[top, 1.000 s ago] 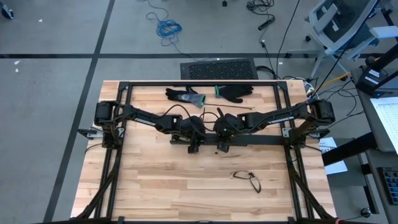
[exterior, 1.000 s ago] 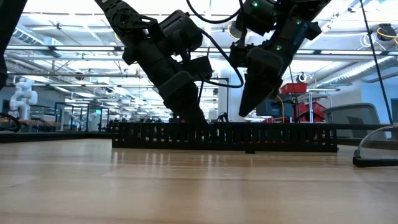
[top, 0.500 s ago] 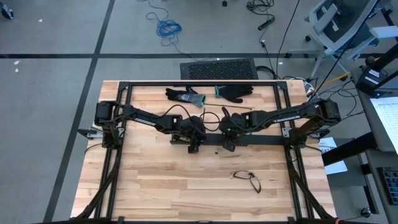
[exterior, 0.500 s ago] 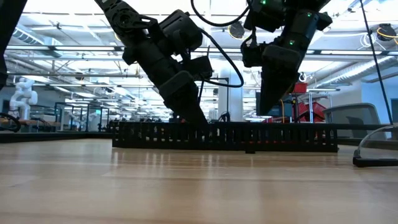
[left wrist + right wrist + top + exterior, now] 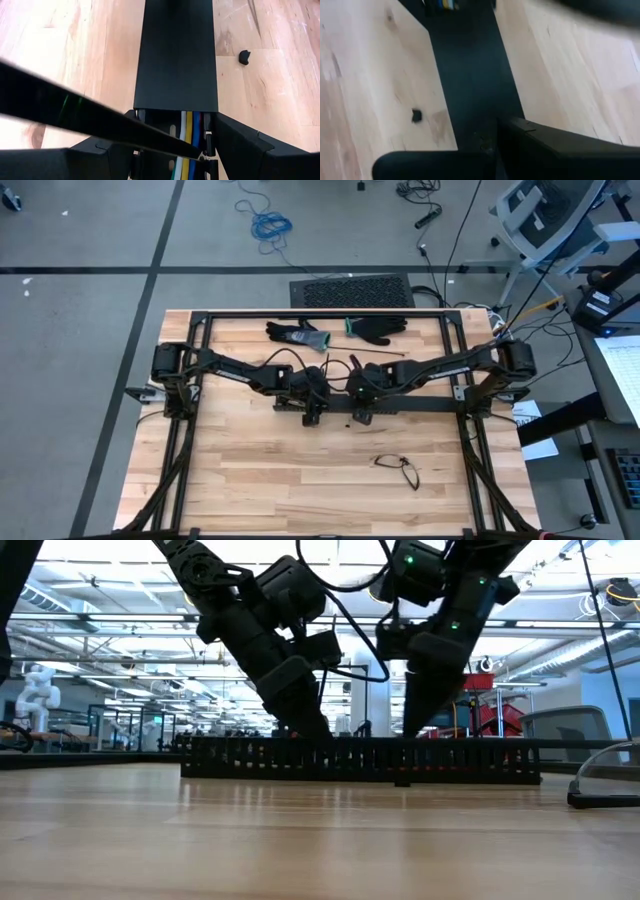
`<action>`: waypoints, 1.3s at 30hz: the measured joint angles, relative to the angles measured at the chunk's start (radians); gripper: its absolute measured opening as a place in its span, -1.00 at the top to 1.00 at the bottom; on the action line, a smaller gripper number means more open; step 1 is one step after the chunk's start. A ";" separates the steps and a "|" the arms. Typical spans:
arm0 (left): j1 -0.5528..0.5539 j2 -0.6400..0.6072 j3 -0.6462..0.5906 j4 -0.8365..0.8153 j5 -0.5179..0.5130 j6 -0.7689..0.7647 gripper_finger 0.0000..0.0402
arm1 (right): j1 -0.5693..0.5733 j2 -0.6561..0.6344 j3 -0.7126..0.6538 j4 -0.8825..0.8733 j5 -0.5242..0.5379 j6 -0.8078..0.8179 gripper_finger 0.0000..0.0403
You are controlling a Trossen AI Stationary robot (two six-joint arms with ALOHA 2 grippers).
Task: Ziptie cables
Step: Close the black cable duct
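A long black slotted duct (image 5: 420, 406) lies flat on the table's middle, running left to right. Its black cover (image 5: 175, 55) closes most of it. At the open stretch the cables (image 5: 188, 140) show inside: white, yellow, blue and green wires lying along the duct. My left gripper (image 5: 175, 150) straddles the duct at that open stretch. My right gripper (image 5: 415, 730) is shut and stands over the cover just to the right of the left one. A blurred black strip (image 5: 75, 112) crosses the left wrist view. My left gripper has one finger against each long side wall of the duct (image 5: 212, 140), at the end of the cover. The fingers come slanting down from the table's left and lie across the duct. The duct stays flat on the table. My right gripper's shut fingertips (image 5: 520, 140) come down steeply from above onto the duct's cover (image 5: 470, 75). The gripper itself hides the spot, so I cannot tell whether they touch it.
Two black gloves (image 5: 298, 335) (image 5: 380, 328) lie at the far edge, a thin black strip (image 5: 385, 356) near them. A pair of black-framed glasses (image 5: 398, 468) lies toward the near right. A small black bit (image 5: 244, 56) sits beside the duct. A metal frame (image 5: 320, 313) rims the table.
My right gripper, still shut, has swung a little toward the table's right and back. It has tipped steeper, and its tip has sunk to the duct's top. The duct has stayed where it was.
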 joint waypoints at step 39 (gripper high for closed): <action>-0.001 -0.002 0.002 0.030 0.038 -0.057 -0.69 | 0.000 0.041 -0.005 0.146 -0.005 0.032 1.00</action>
